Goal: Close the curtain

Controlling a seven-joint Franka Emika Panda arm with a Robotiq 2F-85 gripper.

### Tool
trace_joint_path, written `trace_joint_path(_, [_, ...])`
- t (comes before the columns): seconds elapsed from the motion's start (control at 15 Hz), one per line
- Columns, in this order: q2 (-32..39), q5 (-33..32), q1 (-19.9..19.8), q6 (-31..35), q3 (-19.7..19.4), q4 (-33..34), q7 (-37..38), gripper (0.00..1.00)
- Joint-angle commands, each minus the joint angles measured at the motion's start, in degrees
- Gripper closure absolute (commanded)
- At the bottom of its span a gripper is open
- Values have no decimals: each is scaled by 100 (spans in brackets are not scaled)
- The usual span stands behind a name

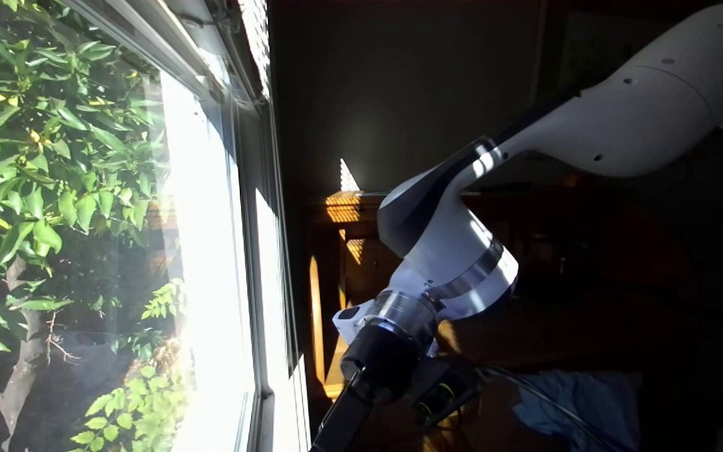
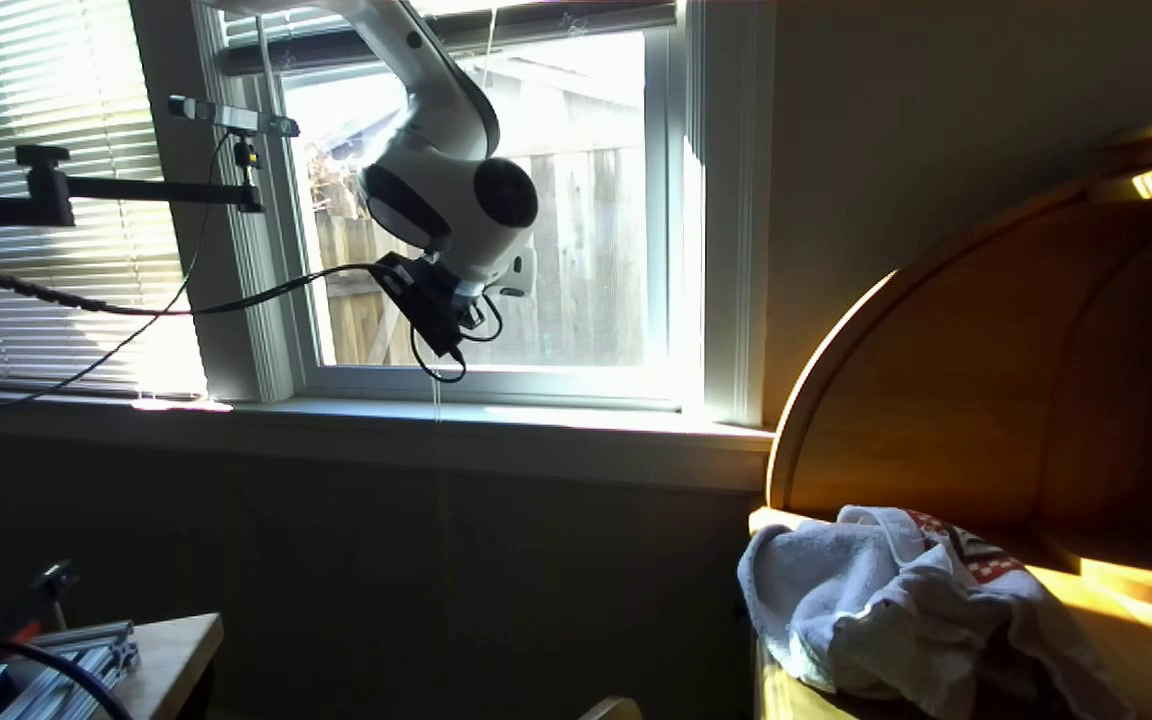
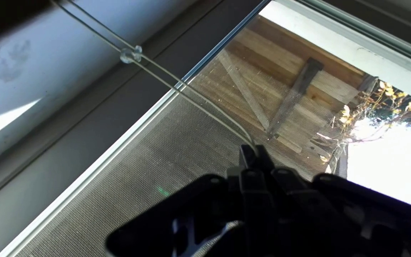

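The curtain, a white slatted blind (image 2: pixel 286 22), is bunched at the top of the window behind the arm, its dark bottom edge above the bare glass. Sunlit slats (image 1: pixel 260 44) show at the top in an exterior view. Two thin pull cords (image 3: pixel 212 109) with a clear bead joiner (image 3: pixel 130 54) run across the wrist view into my gripper (image 3: pixel 254 151). The gripper is shut on the cords at its fingertips, in front of the window glass. In an exterior view the gripper (image 1: pixel 344 414) points down beside the window, its tips cut off. Elsewhere the arm hides it.
A lowered blind (image 2: pixel 66 260) covers the neighbouring window. A camera on a black bar (image 2: pixel 166 190) and cables hang left of the arm. The window sill (image 2: pixel 536 412) lies below. A wooden desk (image 2: pixel 936 400) with a cloth (image 2: pixel 886 600) stands to the right.
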Motion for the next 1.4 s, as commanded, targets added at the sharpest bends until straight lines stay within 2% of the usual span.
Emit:
trace_joint_path(0.0, [-156,-251,53,33,96,-355,-44,100])
trace_joint_path(0.47, [-729,-136,40,-156,319,-630,-326,100])
trace_joint_path(1.0, [-1617,387,-29,-35,370,-1177,-924,100])
trace_joint_path(1.33, [-2164,258,-116,-13,356,-1274,-828,100])
